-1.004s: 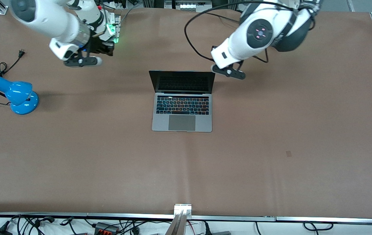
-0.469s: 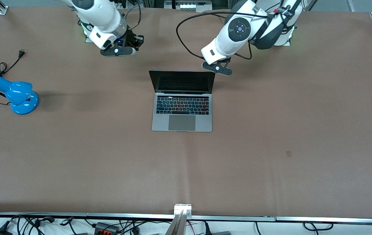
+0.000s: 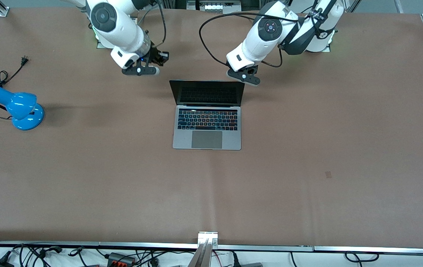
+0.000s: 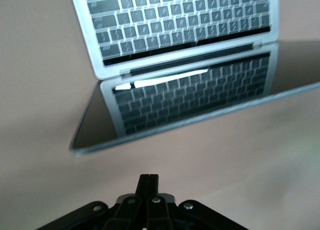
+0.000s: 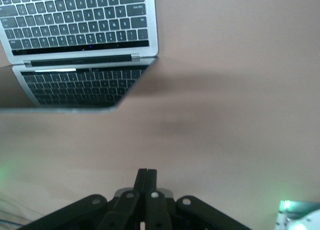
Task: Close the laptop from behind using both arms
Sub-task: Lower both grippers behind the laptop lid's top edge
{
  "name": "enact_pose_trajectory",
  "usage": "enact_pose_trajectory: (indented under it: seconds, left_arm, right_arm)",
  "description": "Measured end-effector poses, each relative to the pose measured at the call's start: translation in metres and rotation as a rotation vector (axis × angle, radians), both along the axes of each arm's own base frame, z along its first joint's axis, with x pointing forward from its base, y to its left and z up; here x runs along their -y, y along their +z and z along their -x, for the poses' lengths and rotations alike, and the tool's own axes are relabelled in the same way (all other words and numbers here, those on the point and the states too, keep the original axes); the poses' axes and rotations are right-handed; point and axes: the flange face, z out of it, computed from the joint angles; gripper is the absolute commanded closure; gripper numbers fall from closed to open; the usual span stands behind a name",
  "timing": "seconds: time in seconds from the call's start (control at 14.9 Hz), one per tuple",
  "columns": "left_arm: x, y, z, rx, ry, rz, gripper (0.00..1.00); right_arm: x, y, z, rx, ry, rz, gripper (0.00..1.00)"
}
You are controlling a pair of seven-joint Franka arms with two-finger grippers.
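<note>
**Operator:** Where does the job stand?

**Inspector:** You have not begun the closing itself. The laptop (image 3: pixel 207 115) sits in the middle of the front view, base flat on the table (image 3: pixel 307 167), lid raised and leaning back toward the top of the frame — keyboard, trackpad and dark screen all exposed. Nothing touches it.

**Operator:** And my grippers?

**Inspector:** Your left gripper (image 3: pixel 243 77) hangs in the upper centre of the front view, just above and beside the upper right corner of the lid. In the left wrist view its fingers (image 4: pixel 148 184) are pressed together, holding nothing, with the lid's top edge just ahead of them. Your right gripper (image 3: pixel 141 70) is in the upper left-centre of the front view, clearly apart from the lid's upper left corner. Its fingers (image 5: pixel 146 179) are likewise pressed together and empty; in the right wrist view much of the keyboard and lid shows, at the left of the frame.

**Operator:** What remains?

**Inspector:** By my judgement, all of the real work. You have the left side nearly staged, the right side lagging. You need both sets of fingertips against the lid's outer face, then an even push down onto the keyboard.

**Operator:** Anything else noted?

**Inspector:** A blue desk lamp (image 3: pixel 16 107) at the left edge — well apart, no interference.
</note>
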Motion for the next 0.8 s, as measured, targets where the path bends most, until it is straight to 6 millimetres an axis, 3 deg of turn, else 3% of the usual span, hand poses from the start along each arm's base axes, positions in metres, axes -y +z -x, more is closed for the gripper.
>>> enact_pose_trajectory:
  seconds: [0.54,0.8]
  left_arm:
    - [0.006,0.007,-0.009,0.130,-0.018,0.050,0.99]
    - [0.005,0.006,-0.015,0.159,-0.018,0.058,0.99]
  right_arm:
    - [-0.015,-0.041,-0.013,0.024,-0.002,-0.020,1.00]
    - [-0.044,-0.054,0.002,0.046,0.048,-0.031,1.00]
